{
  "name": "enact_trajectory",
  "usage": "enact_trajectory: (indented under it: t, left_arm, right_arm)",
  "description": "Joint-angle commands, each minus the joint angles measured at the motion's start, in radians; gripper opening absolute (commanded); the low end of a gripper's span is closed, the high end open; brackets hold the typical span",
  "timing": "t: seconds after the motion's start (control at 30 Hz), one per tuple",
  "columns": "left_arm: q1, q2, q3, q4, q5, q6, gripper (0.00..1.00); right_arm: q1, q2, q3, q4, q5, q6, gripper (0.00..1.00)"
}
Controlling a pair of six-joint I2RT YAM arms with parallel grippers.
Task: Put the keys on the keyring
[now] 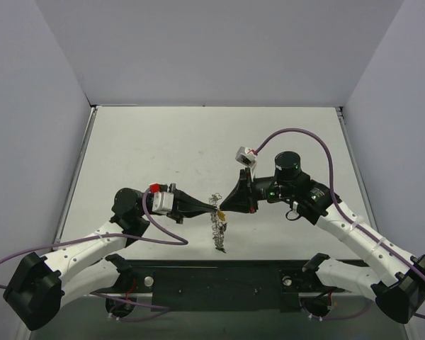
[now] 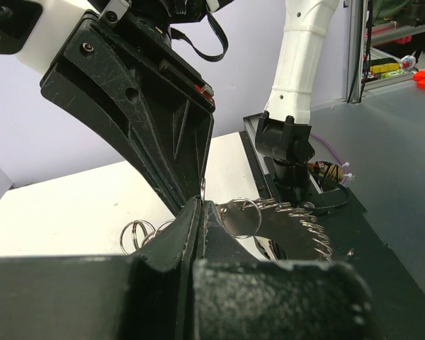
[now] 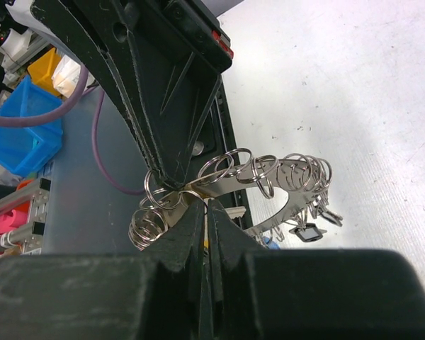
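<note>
The keyring (image 1: 217, 225) is a flat silvery band strung with several small wire loops; it hangs in mid-air between my two grippers over the table's near middle. My left gripper (image 1: 212, 207) is shut on its upper edge, seen up close in the left wrist view (image 2: 200, 205), with the ring (image 2: 301, 221) curving off to the right. My right gripper (image 1: 222, 207) meets it tip to tip and is shut on a small yellow key (image 3: 206, 244), its jaws (image 3: 207, 207) just under the band (image 3: 287, 172). A blue key head (image 3: 270, 243) hangs below the ring. No green key shows.
The black base plate (image 1: 212, 280) runs along the near edge. A purple cable (image 1: 297, 134) loops above the right arm. Blue and yellow bins (image 3: 21, 134) stand off the table. The right arm's base post (image 2: 287, 138) rises beyond the ring.
</note>
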Motion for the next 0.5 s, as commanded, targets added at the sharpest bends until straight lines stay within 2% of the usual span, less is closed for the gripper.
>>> enact_trajectory:
  t: [0.0,0.27,0.47]
  left_arm:
    - [-0.002,-0.005,0.016,0.042,0.016,0.002,0.0]
    - [-0.001,-0.005,0.019,0.013,0.019,0.018,0.0]
    - [-0.001,-0.015,0.021,-0.021,0.007,0.042,0.0]
  right_arm:
    - [-0.014,-0.017,0.055,0.098,-0.036,0.017,0.0]
    - [-0.054,-0.031,0.059,0.073,-0.003,0.016,0.0]
    - [-0.056,-0.043,0.059,0.033,-0.049,-0.035,0.0]
